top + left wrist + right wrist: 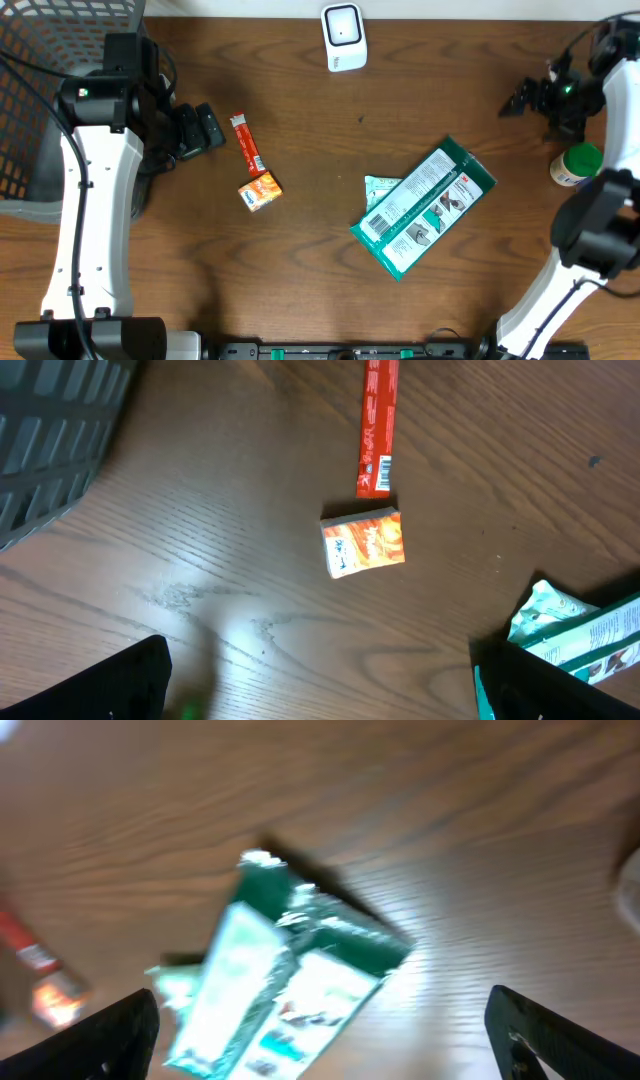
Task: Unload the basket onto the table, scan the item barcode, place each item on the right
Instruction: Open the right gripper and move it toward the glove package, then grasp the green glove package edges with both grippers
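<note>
Neither arm holds anything, so the step in hand looks like a pick-up. The right gripper hangs with its jaws spread wide and nothing between them. It sits well off to the right of the green package, which lies flat on the table, well apart from the white scanner at the far edge. A pale mint packet peeks out from under the package's left side. The left gripper is likewise spread and bare, hovering near the small orange box and the red stick pack, which lie just beside each other.

The next move likely calls for one gripper to come down on an item, close on its edges and carry it up to the scanner with the barcode turned toward the scanner's window. The package's white label faces up, and what may be a barcode sits at its lower end.

The grey wire basket stands at the left corner, and no item can be made out in the part that shows. A green-capped bottle stands at the right edge.
</note>
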{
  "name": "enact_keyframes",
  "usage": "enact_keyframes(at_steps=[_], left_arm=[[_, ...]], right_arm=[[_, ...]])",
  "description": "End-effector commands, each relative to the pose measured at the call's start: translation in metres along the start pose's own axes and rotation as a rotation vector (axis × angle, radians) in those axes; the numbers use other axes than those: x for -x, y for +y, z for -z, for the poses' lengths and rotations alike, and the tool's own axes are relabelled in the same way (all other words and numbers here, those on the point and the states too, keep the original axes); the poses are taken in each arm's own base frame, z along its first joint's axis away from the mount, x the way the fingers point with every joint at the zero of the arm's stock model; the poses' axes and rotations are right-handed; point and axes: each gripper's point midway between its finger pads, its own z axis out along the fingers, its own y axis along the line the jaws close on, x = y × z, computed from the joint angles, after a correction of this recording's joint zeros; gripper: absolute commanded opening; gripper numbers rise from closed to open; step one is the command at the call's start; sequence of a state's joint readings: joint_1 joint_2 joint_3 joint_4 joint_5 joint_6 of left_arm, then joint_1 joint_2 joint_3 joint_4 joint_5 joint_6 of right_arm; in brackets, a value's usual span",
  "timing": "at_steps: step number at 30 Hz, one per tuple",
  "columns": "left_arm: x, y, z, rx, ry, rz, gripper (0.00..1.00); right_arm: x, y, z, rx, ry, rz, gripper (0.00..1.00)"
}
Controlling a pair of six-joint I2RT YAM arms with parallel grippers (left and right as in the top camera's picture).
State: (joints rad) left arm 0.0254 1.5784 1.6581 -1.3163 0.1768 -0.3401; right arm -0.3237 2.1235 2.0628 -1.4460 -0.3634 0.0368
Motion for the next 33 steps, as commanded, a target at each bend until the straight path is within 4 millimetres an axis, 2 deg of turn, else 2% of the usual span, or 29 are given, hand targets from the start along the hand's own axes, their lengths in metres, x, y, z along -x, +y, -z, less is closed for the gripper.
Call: enact_keyframes(at_steps=[1, 5, 7, 11, 15, 16, 20, 25, 29, 31, 33], left_arm=[[-0.002, 0.002, 0.003, 0.004, -0.007, 0.005, 0.99], [-0.002, 0.002, 0.003, 0.004, -0.007, 0.005, 0.99], [-0.002, 0.002, 0.003, 0.004, -0.007, 0.005, 0.99], [-0.002, 0.002, 0.003, 0.003, -0.007, 0.007, 0.99], [0.026, -0.012, 0.005, -0.065, -0.113, 0.151, 0.99], [0.027, -0.016, 0.006, -0.085, -0.116, 0.195, 0.99], [0.028, -0.015, 0.006, -0.087, -0.117, 0.237, 0.98], [0.023, -0.021, 0.006, -0.109, -0.096, 0.228, 0.97], [0.013, -0.050, 0.003, -0.132, -0.097, 0.087, 0.94], [0.003, -0.066, 0.001, -0.128, -0.093, 0.025, 0.95], [-0.006, -0.083, -0.002, -0.116, -0.102, -0.042, 0.97]], right_arm=[[-0.007, 0.035, 0.019, 0.154, -0.011, 0.015, 0.98], [-0.027, 0.037, 0.020, 0.169, 0.066, 0.022, 0.79], [-0.035, 0.036, 0.021, 0.169, 0.093, 0.033, 0.74], [-0.048, 0.037, 0.023, 0.176, 0.144, 0.035, 0.70], [-0.058, 0.042, 0.022, 0.184, 0.185, 0.055, 0.68], [-0.059, 0.044, 0.021, 0.185, 0.190, 0.063, 0.67], [-0.064, 0.045, 0.025, 0.181, 0.183, 0.068, 0.67], [-0.074, 0.039, 0.043, 0.167, 0.116, 0.053, 0.68], [-0.075, 0.022, 0.064, 0.086, -0.080, -0.049, 0.71], [-0.079, 0.017, 0.068, 0.061, -0.151, -0.092, 0.78], [-0.089, 0.019, 0.067, 0.067, -0.181, -0.095, 0.81]])
